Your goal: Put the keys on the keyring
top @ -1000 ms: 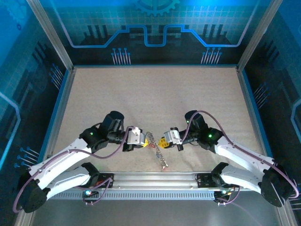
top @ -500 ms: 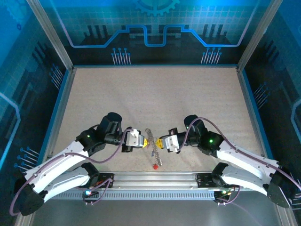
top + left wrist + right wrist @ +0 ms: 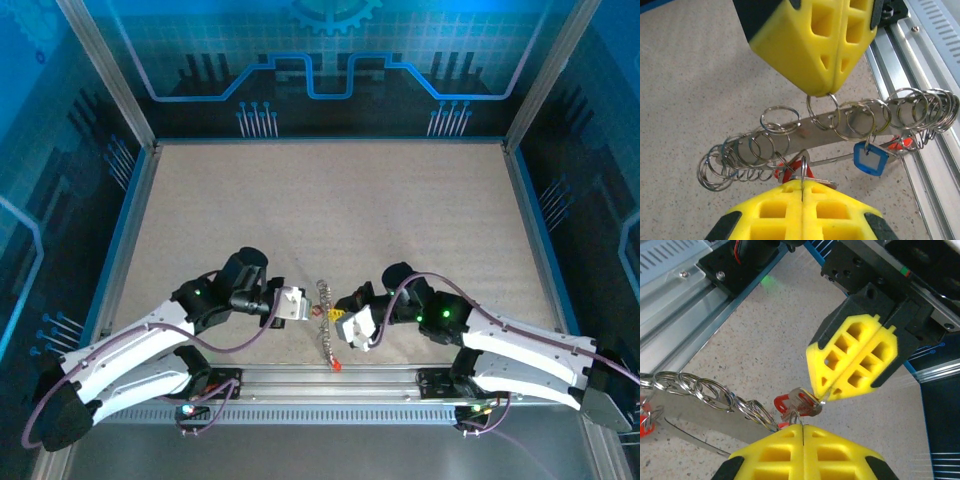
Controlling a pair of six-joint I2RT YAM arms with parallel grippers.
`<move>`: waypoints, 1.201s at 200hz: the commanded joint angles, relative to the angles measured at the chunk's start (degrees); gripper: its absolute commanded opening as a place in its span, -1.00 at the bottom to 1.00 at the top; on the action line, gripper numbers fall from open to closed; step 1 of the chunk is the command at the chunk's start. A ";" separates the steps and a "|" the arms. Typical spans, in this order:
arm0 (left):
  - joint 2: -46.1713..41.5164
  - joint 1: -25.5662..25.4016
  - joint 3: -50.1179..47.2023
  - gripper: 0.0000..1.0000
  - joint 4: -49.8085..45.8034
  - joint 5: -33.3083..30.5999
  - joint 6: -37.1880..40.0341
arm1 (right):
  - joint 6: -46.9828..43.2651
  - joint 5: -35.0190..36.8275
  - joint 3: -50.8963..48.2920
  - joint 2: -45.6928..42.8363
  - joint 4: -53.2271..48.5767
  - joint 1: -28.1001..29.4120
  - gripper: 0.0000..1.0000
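L gripper (image 3: 802,185) clamps key, R gripper (image 3: 802,427) clamps keyring (image 3: 816,133)

Glossy metal keyring (image 3: 815,132), plastic-headed keys (image 3: 870,159), matt speckled table (image 3: 690,75)

The counter (image 3: 330,200) is a pale beige sheet, finely speckled, with a blue trim (image 3: 120,240) along its sides. Along its near edge lies a silvery aluminium rail (image 3: 290,380) with long grooves. The left wrist view has this rail (image 3: 935,60) at the right, the right wrist view has the rail (image 3: 670,295) at the upper left. Slanting aluminium posts (image 3: 105,70) rise from the far corners. Behind stands a dark blue back wall (image 3: 400,40) drawn with bright circuit lines and a gear outline at the top.
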 commanded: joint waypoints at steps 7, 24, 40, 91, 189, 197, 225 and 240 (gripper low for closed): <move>-0.01 -0.84 -0.97 -1.00 3.57 -1.03 0.91 | -1.21 1.82 0.36 0.35 1.73 0.73 -1.00; 0.48 -1.02 -1.38 -1.00 5.37 0.04 0.05 | 0.02 1.40 0.23 0.73 3.03 0.73 -1.00; 0.68 -0.96 -1.38 -1.00 5.58 -0.77 -1.36 | 0.68 1.92 -0.38 1.57 4.88 0.77 -1.00; -3.44 -0.81 -1.00 -1.00 -7.25 -11.86 0.48 | 7.22 1.18 -1.64 2.96 9.23 -2.34 -1.00; 6.11 3.52 4.75 -1.00 -20.73 -24.25 -3.02 | 14.68 0.01 -4.66 -1.16 11.56 -10.07 -1.00; 8.01 3.56 6.29 -1.00 -23.28 -25.37 -3.74 | 15.03 0.35 -5.01 -1.87 11.56 -10.61 -1.00; 15.76 3.55 10.40 -1.00 -27.91 -29.60 -6.87 | 16.22 1.01 -5.95 -3.51 12.26 -12.38 -1.00; 18.57 3.55 11.95 -1.00 -27.38 -29.58 -7.65 | 16.52 0.88 -6.01 -3.72 12.57 -12.96 -1.00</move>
